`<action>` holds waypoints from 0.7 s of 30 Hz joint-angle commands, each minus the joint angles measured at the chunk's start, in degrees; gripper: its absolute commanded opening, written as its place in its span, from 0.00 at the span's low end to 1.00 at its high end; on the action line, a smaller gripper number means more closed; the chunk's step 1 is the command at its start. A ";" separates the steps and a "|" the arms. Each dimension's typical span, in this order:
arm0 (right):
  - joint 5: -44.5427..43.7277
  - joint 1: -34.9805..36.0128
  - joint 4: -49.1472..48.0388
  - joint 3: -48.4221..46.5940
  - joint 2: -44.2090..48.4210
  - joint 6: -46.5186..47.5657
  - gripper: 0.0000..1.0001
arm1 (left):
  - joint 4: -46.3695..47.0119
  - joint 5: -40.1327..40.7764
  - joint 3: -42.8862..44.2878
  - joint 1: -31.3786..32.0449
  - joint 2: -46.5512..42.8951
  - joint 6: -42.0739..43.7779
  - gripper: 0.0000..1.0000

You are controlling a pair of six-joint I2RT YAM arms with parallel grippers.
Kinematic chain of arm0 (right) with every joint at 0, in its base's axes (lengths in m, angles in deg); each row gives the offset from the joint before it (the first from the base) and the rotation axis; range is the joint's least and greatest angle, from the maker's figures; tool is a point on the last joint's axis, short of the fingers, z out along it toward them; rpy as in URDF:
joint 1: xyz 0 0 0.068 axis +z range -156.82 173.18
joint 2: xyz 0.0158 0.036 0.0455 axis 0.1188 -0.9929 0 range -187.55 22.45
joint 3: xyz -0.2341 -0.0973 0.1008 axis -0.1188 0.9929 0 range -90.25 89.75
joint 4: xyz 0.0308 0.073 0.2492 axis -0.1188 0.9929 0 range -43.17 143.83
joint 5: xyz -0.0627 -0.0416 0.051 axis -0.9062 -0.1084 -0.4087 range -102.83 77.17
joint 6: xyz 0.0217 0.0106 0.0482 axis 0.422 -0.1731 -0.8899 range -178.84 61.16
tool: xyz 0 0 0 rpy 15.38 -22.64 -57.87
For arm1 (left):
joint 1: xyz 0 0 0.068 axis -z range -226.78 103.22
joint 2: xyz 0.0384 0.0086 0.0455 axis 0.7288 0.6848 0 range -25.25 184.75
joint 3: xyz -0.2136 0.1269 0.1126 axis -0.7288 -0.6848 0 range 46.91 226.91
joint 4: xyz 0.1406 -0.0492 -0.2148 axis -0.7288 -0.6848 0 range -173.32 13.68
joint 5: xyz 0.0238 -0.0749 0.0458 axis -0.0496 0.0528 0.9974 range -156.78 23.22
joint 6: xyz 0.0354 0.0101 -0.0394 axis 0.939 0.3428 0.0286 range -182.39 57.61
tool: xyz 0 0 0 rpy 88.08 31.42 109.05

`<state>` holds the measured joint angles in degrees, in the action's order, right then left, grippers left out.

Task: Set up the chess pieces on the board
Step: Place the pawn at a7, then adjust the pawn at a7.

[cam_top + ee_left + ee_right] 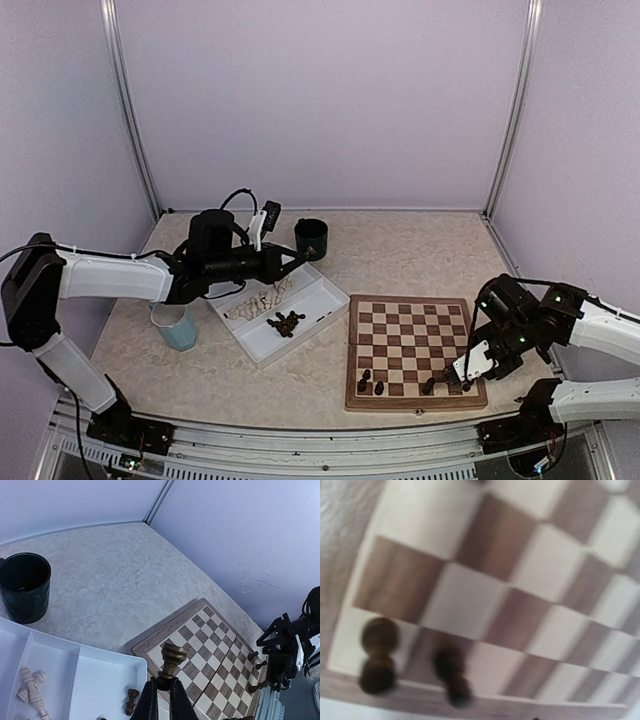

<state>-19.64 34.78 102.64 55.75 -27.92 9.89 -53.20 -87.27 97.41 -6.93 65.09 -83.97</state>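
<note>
My left gripper [162, 682] is shut on the base of a dark brown chess piece [172, 661], held above the white tray. From above, that gripper [292, 262] hangs over the tray's far side. My right gripper [463, 377] is low over the board's [410, 312] near right corner, by two dark pieces [429, 385]; its jaws are too small to read. Two more dark pieces [371, 384] stand at the near left. The right wrist view is blurred: two dark pieces [451, 675] show on the board's edge row [485, 605], and no fingers.
The white two-compartment tray [322, 294] lies left of the board, holding dark pieces [286, 322] and pale ones [262, 298]. A black cup [311, 238] stands behind it and a light blue cup [177, 326] to its left. Walls close in the table.
</note>
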 commanded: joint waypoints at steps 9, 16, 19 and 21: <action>21.93 -21.04 4.16 -16.51 -14.79 1.50 0.38 | -0.35 -0.48 -0.66 -0.66 -1.75 0.67 0.07; 25.95 -23.06 5.76 -14.09 -22.50 -1.16 0.02 | -0.94 -0.72 -1.14 -0.79 -2.44 1.09 0.07; 25.13 -23.06 5.48 -11.74 -22.62 -0.42 0.01 | -1.14 -0.65 -1.22 -0.88 -2.58 1.37 0.07; 24.01 -22.93 4.79 -10.16 -22.50 -0.04 0.01 | -0.93 -0.61 -1.48 -0.92 -2.56 1.29 0.07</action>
<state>0.58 12.12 103.78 42.94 -50.56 3.49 -54.19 -87.38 96.84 -7.32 64.26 -83.73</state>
